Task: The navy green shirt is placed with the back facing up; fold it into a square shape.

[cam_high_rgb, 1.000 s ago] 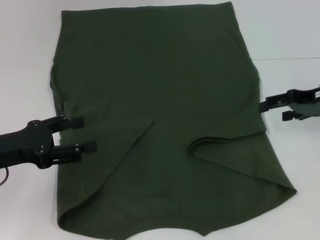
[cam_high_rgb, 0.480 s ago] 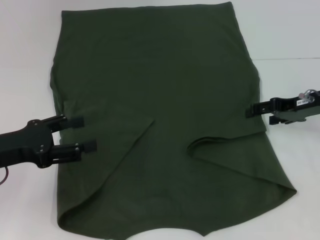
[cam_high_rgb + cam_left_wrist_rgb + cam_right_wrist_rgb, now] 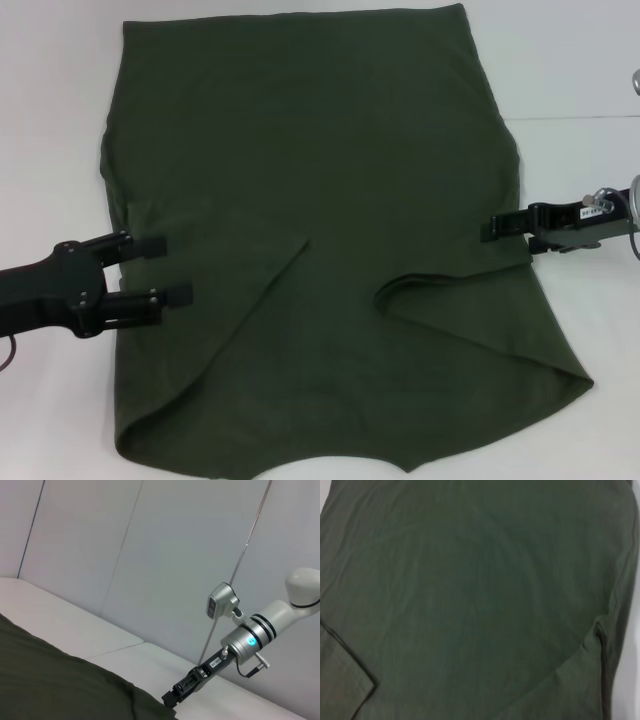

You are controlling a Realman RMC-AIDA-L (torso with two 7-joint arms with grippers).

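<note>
You had the shirt (image 3: 320,230) spread flat across the white counter (image 3: 580,60), filling most of the head view, with both sleeves already turned in: one flap's corner lay near the middle at about 7 o'clock, the other at about 5 o'clock. Your left gripper (image 3: 168,269) sat at 9 o'clock over the shirt's left side, its fingers spread wide and holding nothing. Your right gripper (image 3: 492,228) reached in from 3 o'clock, its tip just over the right edge of the cloth; its fingers were parted. The left wrist view showed that gripper (image 3: 172,699) low at the fabric's edge.

The risks from here, as I judge them:
- If the right fingers pinched only the top layer, the folded sleeve could slide out and undo that flap.
- If the two grippers took hold at uneven heights along the sides, the next fold could come out skewed rather than square.
- Dragging low across the counter could bunch the neckline at 6 o'clock.
</note>
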